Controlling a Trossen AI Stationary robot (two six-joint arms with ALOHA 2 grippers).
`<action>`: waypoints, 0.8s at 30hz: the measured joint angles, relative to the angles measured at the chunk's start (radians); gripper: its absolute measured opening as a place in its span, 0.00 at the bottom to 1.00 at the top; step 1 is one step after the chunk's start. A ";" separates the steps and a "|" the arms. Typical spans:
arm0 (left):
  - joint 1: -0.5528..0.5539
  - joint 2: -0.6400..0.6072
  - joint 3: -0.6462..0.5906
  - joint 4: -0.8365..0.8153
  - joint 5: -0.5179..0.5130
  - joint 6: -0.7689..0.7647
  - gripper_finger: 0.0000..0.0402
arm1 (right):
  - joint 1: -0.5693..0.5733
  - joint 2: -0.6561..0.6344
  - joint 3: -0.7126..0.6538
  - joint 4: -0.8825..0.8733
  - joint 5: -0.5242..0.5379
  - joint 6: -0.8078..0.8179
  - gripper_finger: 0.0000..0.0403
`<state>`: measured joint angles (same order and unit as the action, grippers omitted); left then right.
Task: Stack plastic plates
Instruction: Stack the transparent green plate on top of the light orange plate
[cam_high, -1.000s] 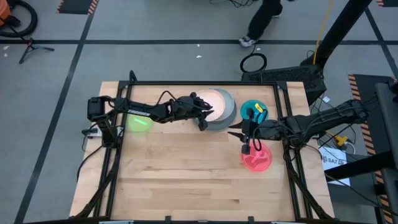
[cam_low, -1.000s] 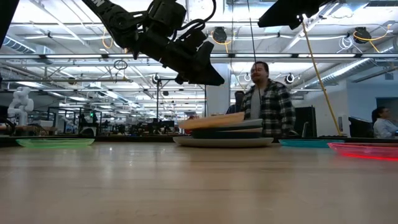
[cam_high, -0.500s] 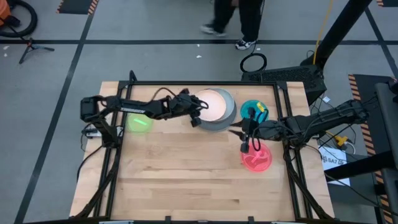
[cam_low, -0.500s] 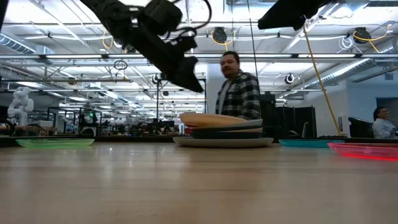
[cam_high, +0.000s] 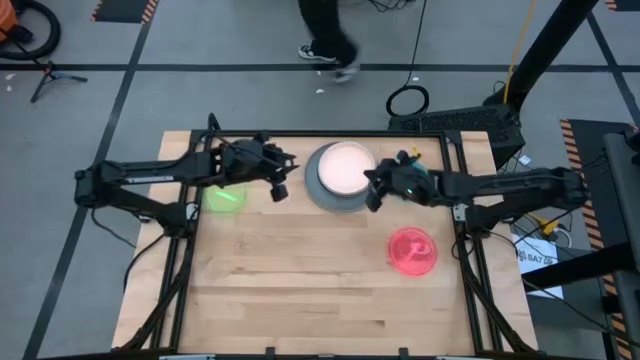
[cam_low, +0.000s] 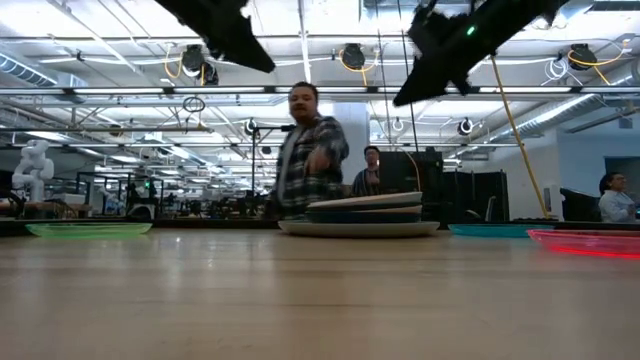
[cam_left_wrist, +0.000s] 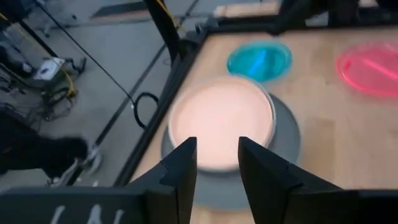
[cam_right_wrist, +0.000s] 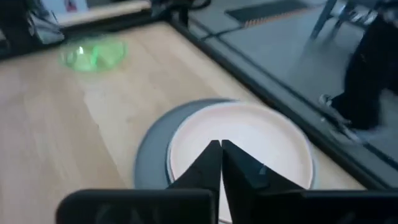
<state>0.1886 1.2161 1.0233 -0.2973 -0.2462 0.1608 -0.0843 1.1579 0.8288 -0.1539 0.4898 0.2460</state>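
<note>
A stack of plates (cam_high: 343, 170) stands far of the table's centre: a large grey plate (cam_left_wrist: 287, 132) at the bottom, dark plates between, a cream-pink plate (cam_right_wrist: 249, 134) on top. The green plate (cam_high: 224, 197) lies flat at the left, the red plate (cam_high: 412, 250) at the right, and the teal plate (cam_left_wrist: 259, 60) beside the stack, mostly under the right arm in the high view. My left gripper (cam_high: 278, 186) hangs open left of the stack, high above the table (cam_low: 255, 60). My right gripper (cam_high: 372, 192) is shut over the stack's right rim, well above it (cam_low: 410, 95).
Black frame rails run along the table's left, right and far edges. Bare wood fills the near half of the table (cam_high: 300, 290). A person (cam_low: 305, 150) walks past beyond the far edge.
My left gripper has drawn back from the stack toward the table's left and risen. The top plate, tilted a second ago, has settled almost flat on the stack. My right gripper has swung from over the red plate toward the stack and slightly down.
</note>
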 joint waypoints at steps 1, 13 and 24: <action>-0.004 -0.013 0.000 -0.038 0.000 -0.008 0.31 | -0.028 0.026 0.000 0.024 -0.026 -0.015 0.01; -0.032 -0.040 -0.013 -0.430 -0.052 -0.132 0.31 | -0.270 0.288 0.000 0.302 -0.284 -0.100 0.01; 0.035 -0.046 -0.329 -0.498 -0.068 -0.424 0.31 | -0.302 0.320 -0.001 0.278 -0.286 -0.101 0.01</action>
<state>0.2236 1.1702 0.6942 -0.7958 -0.3145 -0.2629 -0.3859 1.4780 0.8280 0.1237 0.2035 0.1449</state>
